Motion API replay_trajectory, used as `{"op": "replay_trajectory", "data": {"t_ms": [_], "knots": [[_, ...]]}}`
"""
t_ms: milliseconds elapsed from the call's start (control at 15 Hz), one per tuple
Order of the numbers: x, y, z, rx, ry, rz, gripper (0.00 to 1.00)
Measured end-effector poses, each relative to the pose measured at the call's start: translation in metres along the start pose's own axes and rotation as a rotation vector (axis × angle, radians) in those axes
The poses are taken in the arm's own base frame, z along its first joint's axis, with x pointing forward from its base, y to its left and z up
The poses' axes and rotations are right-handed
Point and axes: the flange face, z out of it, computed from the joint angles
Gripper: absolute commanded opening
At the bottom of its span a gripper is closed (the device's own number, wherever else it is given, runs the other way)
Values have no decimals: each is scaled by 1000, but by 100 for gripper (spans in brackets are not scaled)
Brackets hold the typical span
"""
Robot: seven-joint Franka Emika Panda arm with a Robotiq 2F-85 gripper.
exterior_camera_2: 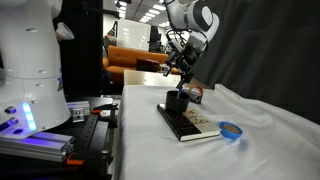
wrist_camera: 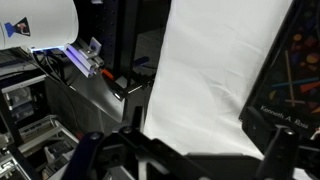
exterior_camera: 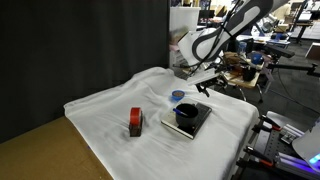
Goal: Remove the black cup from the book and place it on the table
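Our gripper (wrist_camera: 183,142) hangs empty above the table (wrist_camera: 210,80), jaws spread wide, we judge, to straddle the black cup (exterior_camera_2: 177,100). That cup sits upright on the book (exterior_camera_2: 198,125), untouched.

Black cup (exterior_camera: 186,114) upright atop book (exterior_camera: 202,117)

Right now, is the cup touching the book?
Touching. In both exterior views the cup stands right on the book, with no gap showing under its base.
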Motion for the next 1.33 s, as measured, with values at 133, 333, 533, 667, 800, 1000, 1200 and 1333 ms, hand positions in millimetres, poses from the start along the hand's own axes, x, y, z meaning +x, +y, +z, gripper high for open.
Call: {"op": "replay_trajectory", "data": {"t_ms": [133,333,533,667,800,1000,1200,1333], "knots": [[0,-4,-4,40,-45,16,100],[2,-16,-14,136,-150,60,100],[3,-33,-26,242,-264,112,100],[2,-44,-32,305,-328,144,100],[2,-54,-37,359,-384,172,100],[-2,-67,-42,433,-475,211,100],[-5,-75,-48,493,-539,227,100],[-6,-77,-50,512,-555,224,100]]}}
